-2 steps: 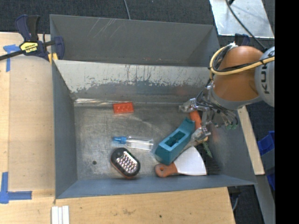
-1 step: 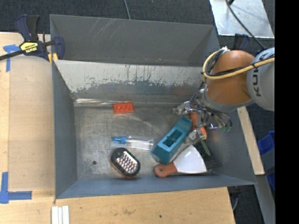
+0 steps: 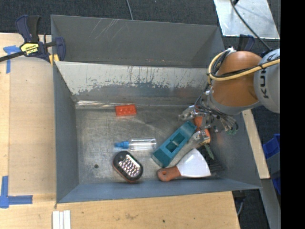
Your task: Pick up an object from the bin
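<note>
Grey metal walls slope down to the flat, scuffed floor of a bin (image 3: pixel 66 128), and most of the loose things lie in its near right half. From the right an arm (image 3: pixel 269 87) with a rounded orange cover (image 3: pixel 236 80) and yellow and black cables (image 3: pixel 217 63) reaches in. Its gripper (image 3: pixel 198 126) hangs low over the right part of the floor, right at the upper end of a teal blue plastic block (image 3: pixel 172 146) with a rectangular recess in its top. That block lies slantwise, its lower end pointing to the near left and its upper end under or against the gripper; I cannot tell whether they touch. Nor can I tell how far open the gripper is, as its metal parts run together from this angle, and I see nothing held in it. Just beside the block's near edge, close to the front wall, lies a white triangular scraper blade (image 3: pixel 188 168) with a reddish brown handle pointing left. A small black bristly thing (image 3: pixel 213 161) lies at the blade's right edge, nearer than the gripper. Left of the block, at or almost at its lower end, lies a clear plastic tube (image 3: pixel 137 144) with a blue cap. Just nearer than that is a black oval thing (image 3: pixel 127 166) set with rows of small silvery dots. Well apart from these, near the back wall, sits a small orange-red toy brick (image 3: pixel 126 110).
</note>
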Action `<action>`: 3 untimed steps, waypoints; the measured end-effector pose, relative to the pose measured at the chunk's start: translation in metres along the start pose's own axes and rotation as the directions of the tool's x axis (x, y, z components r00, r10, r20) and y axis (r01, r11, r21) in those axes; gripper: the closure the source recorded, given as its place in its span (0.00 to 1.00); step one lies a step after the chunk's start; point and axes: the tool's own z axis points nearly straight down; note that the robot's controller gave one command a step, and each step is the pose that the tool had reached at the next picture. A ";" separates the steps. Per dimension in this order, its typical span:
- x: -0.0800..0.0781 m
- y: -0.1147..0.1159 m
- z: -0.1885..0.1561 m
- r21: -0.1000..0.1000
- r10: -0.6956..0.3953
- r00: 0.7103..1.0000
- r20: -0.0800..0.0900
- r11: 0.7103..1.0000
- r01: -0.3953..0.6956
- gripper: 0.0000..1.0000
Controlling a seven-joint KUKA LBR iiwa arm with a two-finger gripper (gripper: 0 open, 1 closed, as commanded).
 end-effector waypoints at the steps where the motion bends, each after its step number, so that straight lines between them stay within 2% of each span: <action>1: 0.000 0.000 0.000 0.000 0.000 1.000 0.000 1.000 0.000 1.00; 2: 0.001 0.000 -0.003 -0.002 0.000 1.000 -0.003 1.000 0.000 1.00; 3: 0.003 0.002 -0.018 -0.007 0.000 1.000 -0.015 1.000 0.000 1.00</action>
